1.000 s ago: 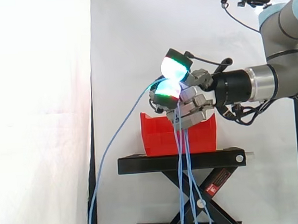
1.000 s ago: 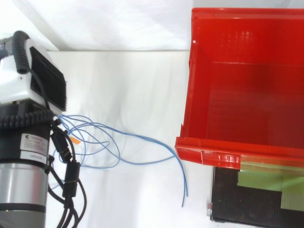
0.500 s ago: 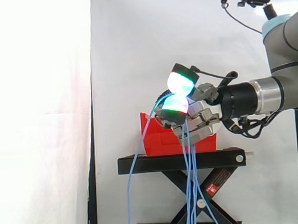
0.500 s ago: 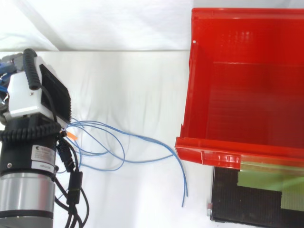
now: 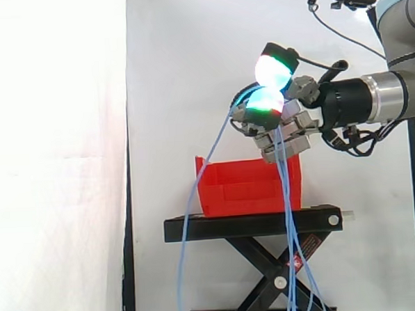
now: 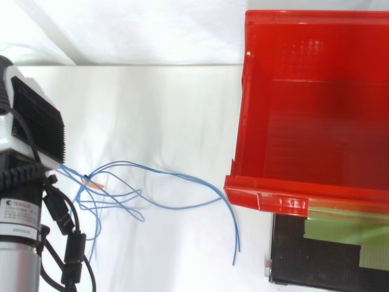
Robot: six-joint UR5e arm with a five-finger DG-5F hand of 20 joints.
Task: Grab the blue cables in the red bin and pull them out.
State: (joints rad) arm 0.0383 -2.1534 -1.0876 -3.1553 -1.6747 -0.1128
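- White curtain (image 5: 62, 163) hangs at the far left, behind the work.
- One strand of the blue cables (image 5: 287, 193) loops out to the left of the red bin (image 5: 240, 190) and drops toward the floor.
- From above, the cables trail over white cloth to the left of the bin, one end just beside its front lip. The bin's inside looks bare.
- The bin sits on the black stand (image 5: 253, 225).
- The robot hand (image 5: 284, 127) hangs above the bin's right end, curled tight round the cables, its fingertips (image 5: 272, 67) glowing green and white. The rest of the bundle falls straight down past the bin and stand.
- By the look of it, the pull-out is as good as done, with only carrying the loose ends clear left.
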